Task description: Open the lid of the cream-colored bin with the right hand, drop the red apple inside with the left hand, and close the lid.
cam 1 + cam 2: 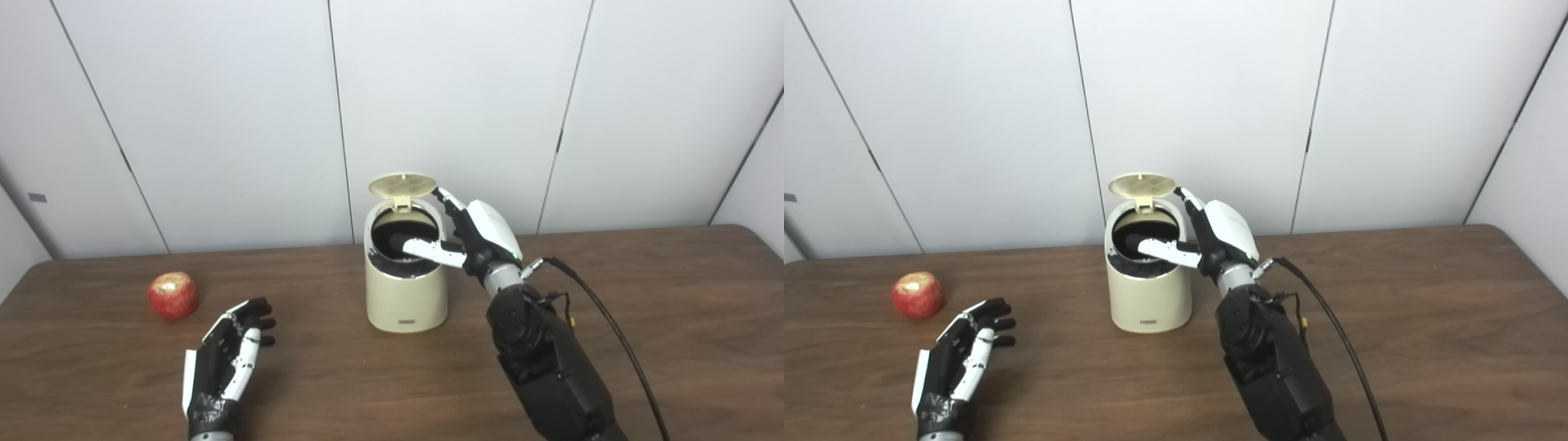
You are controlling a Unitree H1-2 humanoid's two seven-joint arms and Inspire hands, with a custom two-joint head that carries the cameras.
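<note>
Fingers of my right hand (474, 236) are spread, tips at the lid (402, 184), thumb over the bin (405, 294) mouth. Lid's up. Left hand (228, 355) hovers loosely open, empty, near the apple (173, 295). Should clear that thumb before the drop.

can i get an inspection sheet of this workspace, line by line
surface: dark wood table, bare apart from the job's things
job's things: cream bin upright, lid raised; red apple on the table left of it
clutter: nothing seen
hands: left hand open, beside the apple, not touching; right hand open, fingers at the lid's edge, thumb over the opening
cables: black cable along the right arm
surroundings: white panelled wall
</note>
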